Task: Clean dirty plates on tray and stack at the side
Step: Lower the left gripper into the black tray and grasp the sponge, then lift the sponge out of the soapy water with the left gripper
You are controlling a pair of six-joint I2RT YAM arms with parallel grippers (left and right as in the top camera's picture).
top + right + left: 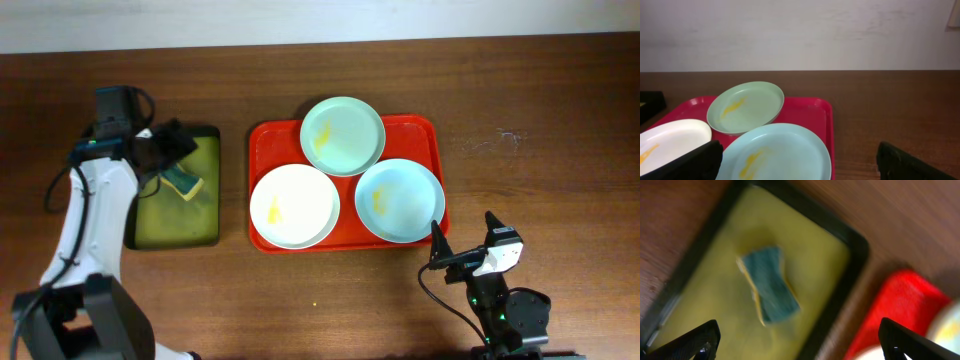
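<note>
The red tray point(420, 130) holds three plates, each with a yellow smear: mint green point(343, 136) at the back, white point(294, 206) front left, pale blue point(400, 200) front right. In the right wrist view the tray point(810, 112) shows with the green plate point(746, 107), the blue plate point(775, 152) and the white plate point(670, 140). My left gripper point(170, 150) is open above the black tray, over a blue-and-yellow sponge point(771, 285); its fingers point(800, 342) are spread wide. My right gripper point(465, 250) is open and empty, held up at the front right of the tray, its fingers point(800, 165) wide apart.
The black tray with a yellow-green inside point(180, 215) lies left of the red tray, with the sponge point(184, 184) in it. It fills the left wrist view point(840, 245), with the red tray's corner point(900, 300) to its right. Bare wooden table point(540, 120) lies to the right.
</note>
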